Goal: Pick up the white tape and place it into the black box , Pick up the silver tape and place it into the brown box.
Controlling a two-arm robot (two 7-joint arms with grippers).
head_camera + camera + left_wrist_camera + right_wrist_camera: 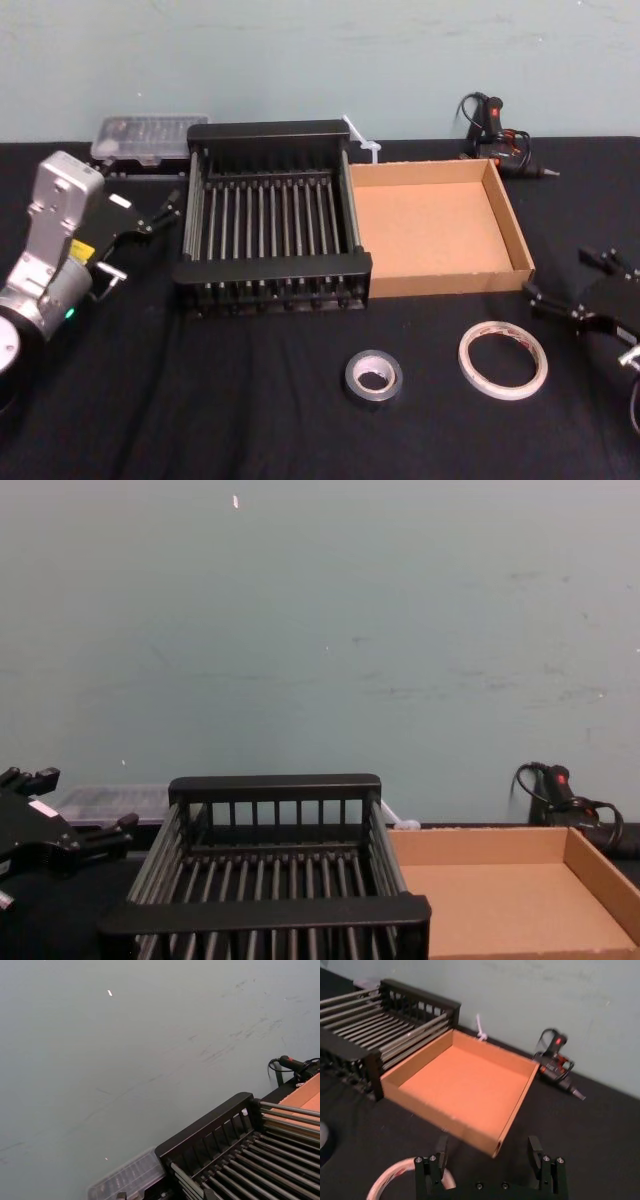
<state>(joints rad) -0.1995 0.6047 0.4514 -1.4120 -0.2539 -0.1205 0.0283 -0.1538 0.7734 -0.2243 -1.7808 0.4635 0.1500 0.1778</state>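
From my station I see the black box (270, 267) and the brown box (425, 225) side by side at the middle of the black-covered table (200, 420), their walls touching, with the brown one on the right. The black box's slatted floor is bare, and so is the brown box's cardboard floor.

Both rolls lie flat on the cloth in front of the boxes. The silver tape (374, 394) sits near the black box's front right corner. The white tape (467, 357) lies to its right, in front of the brown box, and the two are apart.

The right gripper (570, 280) is at the table's right edge, just beside the white tape. Its fingers (441, 1149) are spread wide with nothing between them (the wrist camera shows the ring's edge under one finger). The left gripper (165, 210) is beside the black box's left wall, fingers parted and empty.

A clear plastic case (150, 135) lies behind the black box on the left, and a glue gun (500, 140) behind the brown box.
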